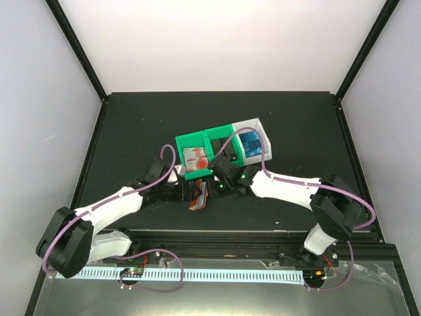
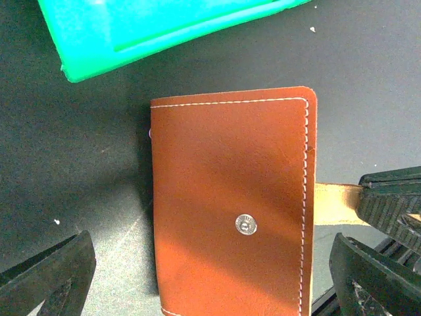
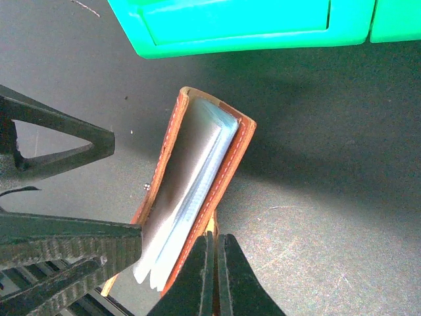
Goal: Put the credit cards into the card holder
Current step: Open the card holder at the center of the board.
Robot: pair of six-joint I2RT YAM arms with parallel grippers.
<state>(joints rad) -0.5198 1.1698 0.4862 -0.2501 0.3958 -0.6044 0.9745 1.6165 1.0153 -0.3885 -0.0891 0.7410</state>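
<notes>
Readying the card holder [image 2: 230, 204] on the surface beside the green bin [image 1: 204, 141]: right end effector [image 3: 212, 263] clamps its snap tab [image 2: 335, 204], left end effector [image 2: 210, 280] gapes astride it; next, probably, spreading the covers for the credit cards [image 1: 196, 158].

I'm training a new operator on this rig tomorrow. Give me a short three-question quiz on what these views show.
1. True or false: the left fingers are closed on the card holder.
2. The right fingers are shut on: A the card holder's snap tab; B a loose credit card; C nothing.
3. Fill in: the blue card lies in the ____ bin.

Key: 1 false, they stand wide open on either side of it; 2 A; 3 white, it lies in the white bin.
</notes>
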